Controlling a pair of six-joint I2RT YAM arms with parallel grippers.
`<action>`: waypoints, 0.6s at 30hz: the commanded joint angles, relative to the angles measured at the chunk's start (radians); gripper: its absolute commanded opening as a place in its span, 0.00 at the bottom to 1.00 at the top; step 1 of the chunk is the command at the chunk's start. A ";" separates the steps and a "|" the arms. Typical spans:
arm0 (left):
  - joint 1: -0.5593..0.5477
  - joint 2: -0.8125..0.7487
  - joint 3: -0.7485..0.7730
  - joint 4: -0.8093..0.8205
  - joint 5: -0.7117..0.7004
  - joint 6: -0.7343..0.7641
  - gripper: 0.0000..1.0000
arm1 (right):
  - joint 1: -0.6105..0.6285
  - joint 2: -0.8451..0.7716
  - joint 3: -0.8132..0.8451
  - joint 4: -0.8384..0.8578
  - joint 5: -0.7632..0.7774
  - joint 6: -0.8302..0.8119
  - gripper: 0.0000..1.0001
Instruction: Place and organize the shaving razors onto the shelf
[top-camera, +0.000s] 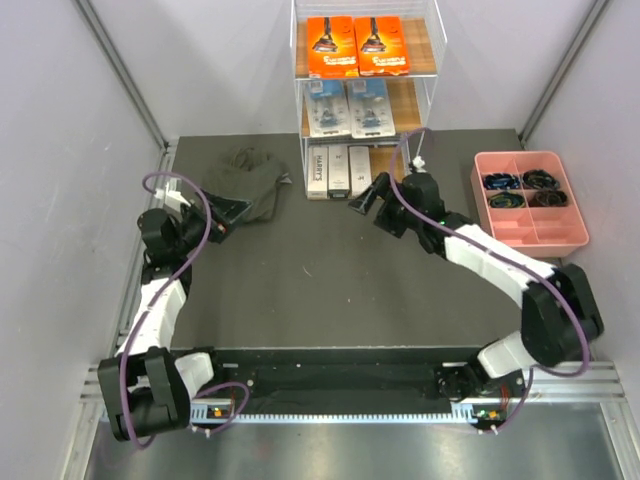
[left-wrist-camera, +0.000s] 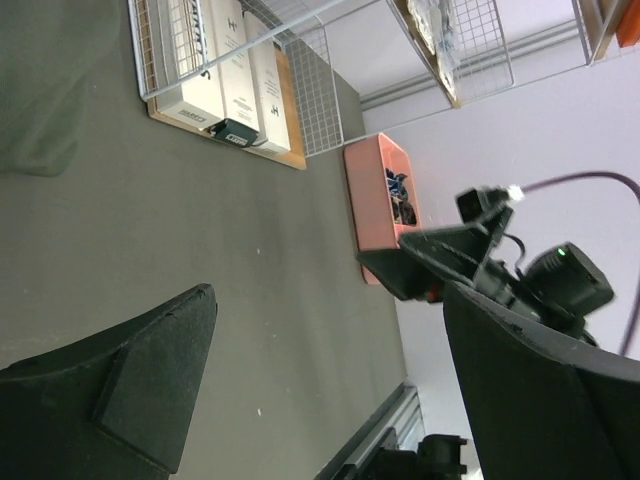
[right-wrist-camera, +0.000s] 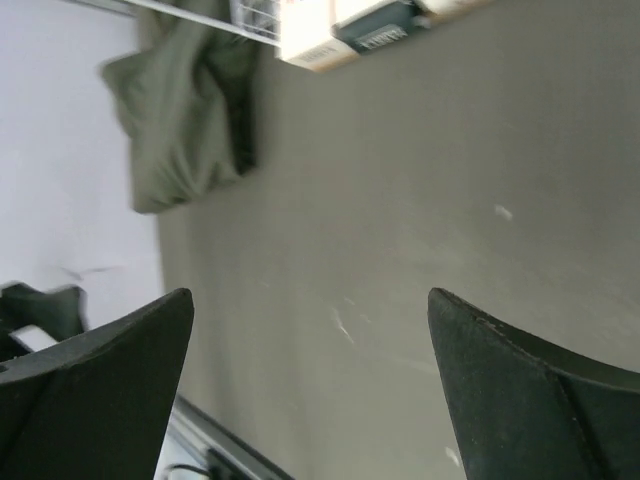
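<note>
The white wire shelf (top-camera: 436, 90) stands at the back middle. Two orange razor boxes (top-camera: 358, 46) lie on its top tier, two blue blister packs (top-camera: 348, 107) on the middle tier, and three slim white boxes (top-camera: 336, 171) on the bottom tier. The white boxes also show in the left wrist view (left-wrist-camera: 225, 70) and the right wrist view (right-wrist-camera: 340, 30). My left gripper (top-camera: 222, 222) is open and empty at the left, near the cloth. My right gripper (top-camera: 362, 195) is open and empty just in front of the bottom tier.
A crumpled dark green cloth (top-camera: 250, 180) lies left of the shelf. A pink compartmented tray (top-camera: 556, 228) with dark small items sits at the right, also in the left wrist view (left-wrist-camera: 372, 205). Grey walls enclose the dark mat (top-camera: 330, 280).
</note>
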 joint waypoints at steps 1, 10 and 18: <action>-0.006 -0.007 0.079 -0.160 -0.013 0.154 0.99 | 0.009 -0.217 -0.047 -0.299 0.189 -0.169 0.99; -0.071 -0.044 0.219 -0.534 -0.203 0.490 0.99 | 0.009 -0.555 -0.168 -0.559 0.378 -0.224 0.99; -0.251 -0.105 0.263 -0.658 -0.478 0.644 0.99 | 0.009 -0.785 -0.242 -0.755 0.458 -0.174 0.99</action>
